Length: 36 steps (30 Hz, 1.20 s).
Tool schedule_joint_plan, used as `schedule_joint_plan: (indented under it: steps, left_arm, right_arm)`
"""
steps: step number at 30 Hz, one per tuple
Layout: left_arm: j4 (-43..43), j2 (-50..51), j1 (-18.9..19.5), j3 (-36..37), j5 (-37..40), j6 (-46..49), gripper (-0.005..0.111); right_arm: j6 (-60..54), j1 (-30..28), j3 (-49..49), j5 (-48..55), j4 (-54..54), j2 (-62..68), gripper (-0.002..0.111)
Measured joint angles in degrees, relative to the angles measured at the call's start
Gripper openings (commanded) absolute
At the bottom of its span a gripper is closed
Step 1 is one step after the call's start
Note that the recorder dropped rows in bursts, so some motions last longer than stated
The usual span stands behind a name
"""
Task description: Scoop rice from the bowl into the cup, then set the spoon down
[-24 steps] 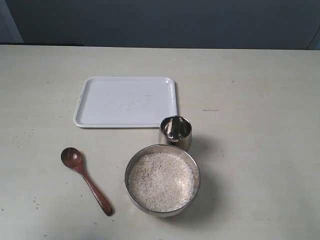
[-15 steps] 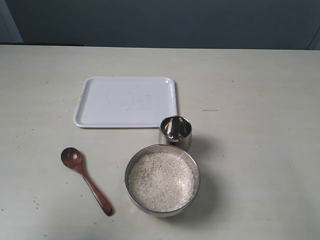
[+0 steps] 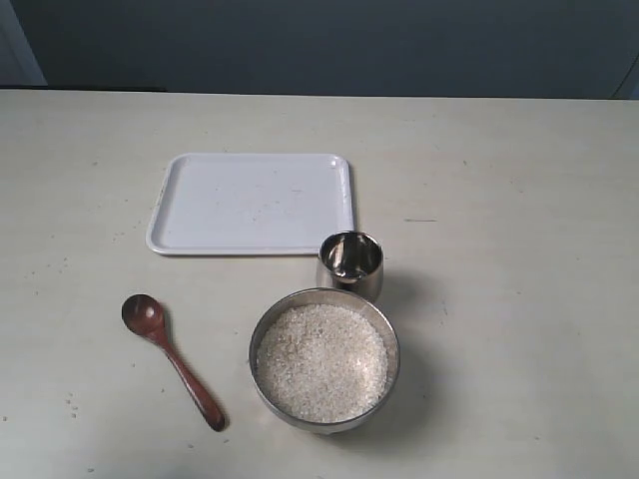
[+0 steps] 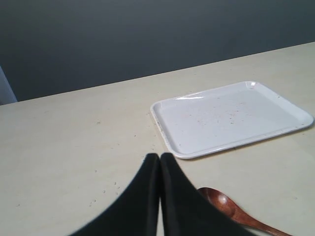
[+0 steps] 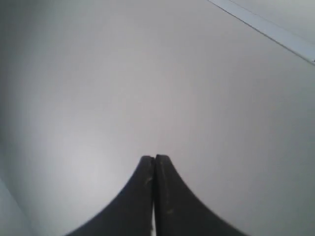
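Spoon [image 4: 221, 202] lies near the left pincer [image 4: 160, 155], pressed together like the right pincer [image 5: 154, 157]

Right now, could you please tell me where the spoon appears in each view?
Exterior view: the spoon lies left of the bowl.
Left wrist view: the spoon shows beside the left gripper.
Right wrist view: not in it.
Shared landmark: the white tray.

Spoon [image 4: 225, 204]: in the left wrist view its head was partly hidden behind the left tool [image 4: 160, 156], and its handle was cut off at the frame edge.
Cup [image 3: 350, 261]: the contents were too small to tell.
Right tool [image 5: 154, 158]: behind it was only a blurred pale surface.
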Motion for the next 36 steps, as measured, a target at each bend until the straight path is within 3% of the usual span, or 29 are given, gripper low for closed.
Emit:
schedule_joint_plan:
  steps: [4,8,13,16,19,23,26,30,33,36]
  left_arm:
    - [0.0,0.0,0.0,0.0,0.0,0.0,0.001]
    - [0.0,0.0,0.0,0.0,0.0,0.0,0.001]
    - [0.0,0.0,0.0,0.0,0.0,0.0,0.001]
    - [0.0,0.0,0.0,0.0,0.0,0.0,0.001]
    - [0.0,0.0,0.0,0.0,0.0,0.0,0.001]
    - [0.0,0.0,0.0,0.0,0.0,0.0,0.001]
    - [0.0,0.0,0.0,0.0,0.0,0.0,0.001]
    - [0.0,0.0,0.0,0.0,0.0,0.0,0.001]
    - [0.0,0.0,0.0,0.0,0.0,0.0,0.001]
    - [0.0,0.0,0.0,0.0,0.0,0.0,0.001]
  right_arm:
    - [8.3,0.0,-0.1,-8.3,3.8,-0.1,-0.001]
    - [8.2,0.0,-6.3,-5.7,-1.7,-0.1,-0.001]
    - [12.8,0.0,-23.0,14.1,-37.2,4.0,-0.001]
    - [22.2,0.0,-31.1,18.0,-56.4,10.4,-0.001]
    - [33.3,0.0,-37.9,11.7,-73.9,18.9,-0.001]
    - [53.6,0.0,-45.5,-8.3,-92.2,34.2,-0.001]
    - [59.2,1.4,-48.4,-19.8,-96.7,44.4,-0.001]
    - [59.6,6.5,-50.3,-24.3,-99.0,53.8,-0.001]
    - [59.6,11.7,-51.7,-20.8,-99.3,57.7,-0.001]
    - [59.6,16.2,-52.1,-9.7,-99.3,60.1,-0.001]
